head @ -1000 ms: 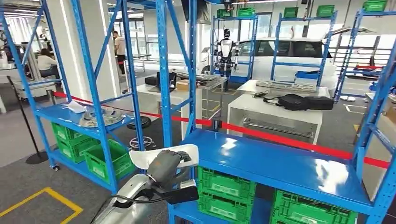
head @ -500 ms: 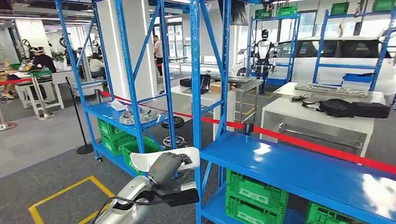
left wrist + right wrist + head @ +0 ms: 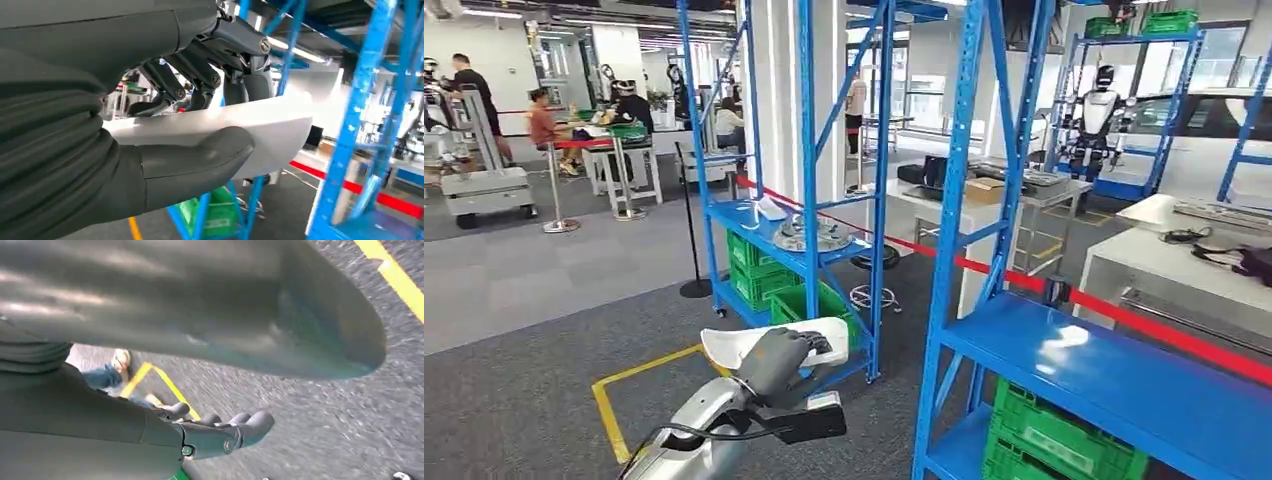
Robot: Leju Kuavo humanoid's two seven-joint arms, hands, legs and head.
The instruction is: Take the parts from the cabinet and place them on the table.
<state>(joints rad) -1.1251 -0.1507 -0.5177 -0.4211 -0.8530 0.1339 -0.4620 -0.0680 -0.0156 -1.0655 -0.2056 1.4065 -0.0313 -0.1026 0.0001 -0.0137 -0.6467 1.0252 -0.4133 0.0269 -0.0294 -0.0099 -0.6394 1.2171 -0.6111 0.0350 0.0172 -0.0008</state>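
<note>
Shelving in blue steel (image 3: 809,200) is being seen ahead, with green crates (image 3: 759,280) and a metal part (image 3: 809,235) stored on it. In front of that shelving, a white curved part (image 3: 769,345) is being gripped by the left hand (image 3: 779,362), thumb beneath. The right hand (image 3: 220,432) is being held empty over grey floor, fingers apart.

Smooth glossy white part (image 3: 774,337), probably plastic, glossy blue metal shelf (image 3: 1114,372), rough grey carpet floor (image 3: 534,390)
</note>
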